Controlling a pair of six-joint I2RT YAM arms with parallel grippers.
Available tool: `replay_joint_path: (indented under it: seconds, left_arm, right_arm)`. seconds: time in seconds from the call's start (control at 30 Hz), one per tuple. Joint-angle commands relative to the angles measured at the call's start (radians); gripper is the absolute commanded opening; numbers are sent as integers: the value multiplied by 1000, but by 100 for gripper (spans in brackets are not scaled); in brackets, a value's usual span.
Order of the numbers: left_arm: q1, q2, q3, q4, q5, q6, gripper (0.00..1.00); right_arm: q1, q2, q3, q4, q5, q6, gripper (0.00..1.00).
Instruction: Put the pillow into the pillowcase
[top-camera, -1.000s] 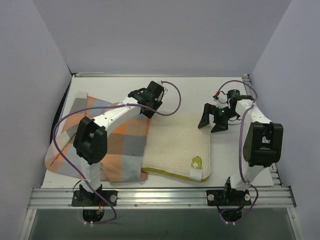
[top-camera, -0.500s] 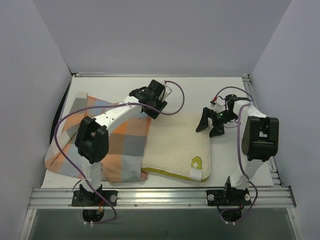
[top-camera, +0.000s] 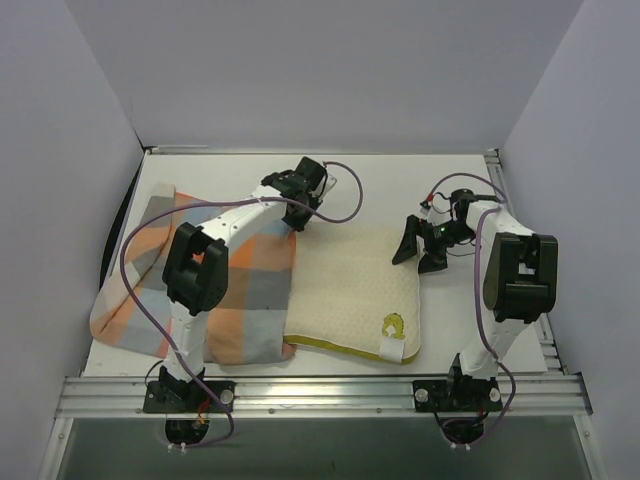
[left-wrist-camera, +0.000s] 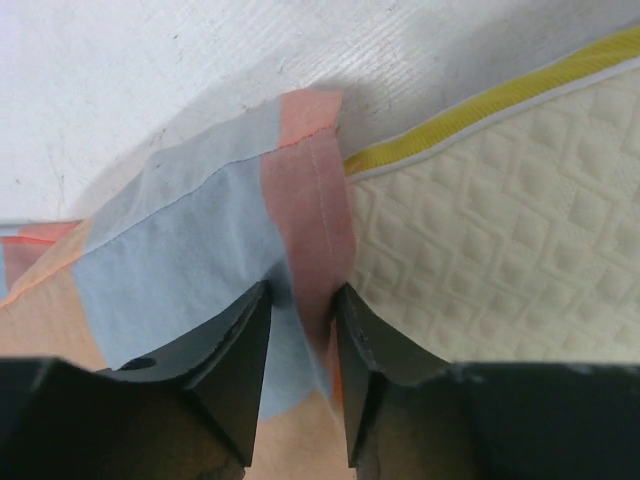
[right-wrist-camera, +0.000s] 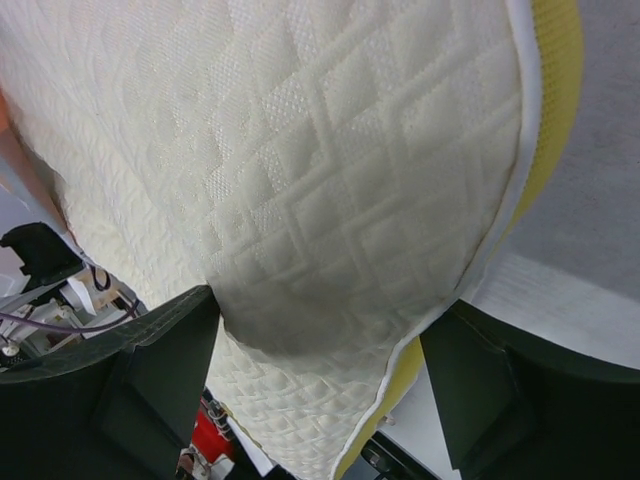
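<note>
The pillow (top-camera: 350, 285) lies flat on the desk (top-camera: 380, 180), with the pillowcase (top-camera: 250, 300) touching it at its 9 o'clock side. The left fingers (left-wrist-camera: 235, 360) are closing on a fold of the pillowcase's hem at its 1 o'clock corner. The right fingers (right-wrist-camera: 150, 380) stand spread, straddling the pillow's 1 o'clock corner.

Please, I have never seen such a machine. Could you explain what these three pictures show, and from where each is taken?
These are two robot arms fixed at the near edge of a table, each ending in a two-finger claw. The wide picture looks down from above; the other two come from cameras on the wrists. On the table lie a cream pillow and a checked pillowcase, side by side. The left claw is closing on a fold at the pillowcase's edge. The right claw stands wide open around a pillow corner.
</note>
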Motion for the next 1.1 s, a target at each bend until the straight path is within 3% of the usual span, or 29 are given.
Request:
replay_joint_path:
  seconds: [0.0,0.03,0.13,0.2,0.33,0.47,0.57,0.7,0.87,1.0,1.03,1.07]
  left_arm:
    - [31,-20,77,-1,24,12,36]
    - [31,-27,88,-1,61,25,22]
    - [3,-38,119,-4,197,57,0]
    - [-18,-23,151,-13,295,59,0]
    - [-86,5,203,-17,485,20,0]
    - [-158,25,304,14,661,-134,0]
    - [-172,8,357,60,652,-213,0]
    - [-95,-35,251,91,575,-225,0]
    - [-22,-54,96,86,432,-153,0]
    - [26,-74,61,8,380,-55,0]
    - [34,-74,67,-15,388,-35,2]
    - [49,-75,76,-36,401,-14,14]
  right_arm:
    - [0,-7,-3,-50,-44,-23,79]
    - [0,-4,-1,-47,-56,-27,78]
    - [8,12,10,-29,-111,-9,63]
    - [17,12,13,3,-157,23,49]
    - [46,-17,4,71,-237,82,31]
    - [47,-104,-7,122,-365,126,13]
    - [17,-195,-26,123,-427,99,9]
    - [-67,-206,-75,87,-458,-1,0]
    - [-75,-154,-49,-210,-444,-405,0]
    - [-84,-149,-56,-400,-308,-708,0]
    - [-84,-152,-64,-415,-272,-746,3]
    - [-84,-155,-70,-436,-236,-769,23]
